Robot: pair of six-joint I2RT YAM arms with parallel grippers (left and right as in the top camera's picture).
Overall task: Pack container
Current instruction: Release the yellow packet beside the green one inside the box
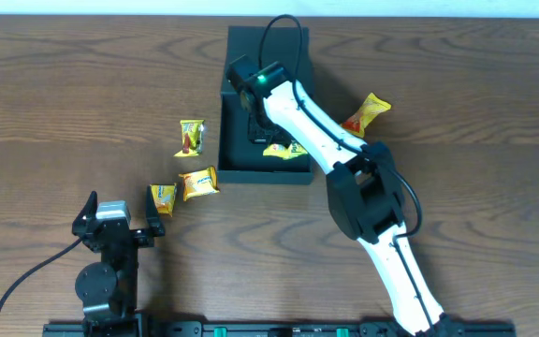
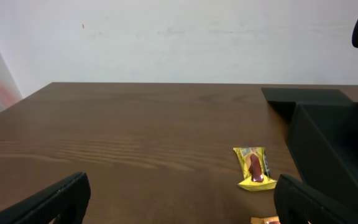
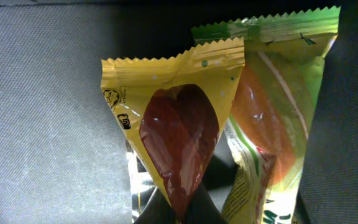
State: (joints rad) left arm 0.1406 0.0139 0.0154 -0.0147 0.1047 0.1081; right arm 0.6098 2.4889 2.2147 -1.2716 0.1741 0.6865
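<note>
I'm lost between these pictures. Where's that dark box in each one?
Overhead: the container sits top centre.
Left wrist: the container is at the right edge.
Right wrist: the grey backdrop behind the snack packet looks like the container's inside.
Shared landmark: the yellow packet on the table beside its left wall, in overhead and left wrist only.

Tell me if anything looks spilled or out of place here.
Nothing looks damaged. Four snack packets lie loose on the table outside the container: three yellow ones on its left, one orange-yellow packet on its right, all at odd angles. The right end effector grips another yellow packet.
</note>
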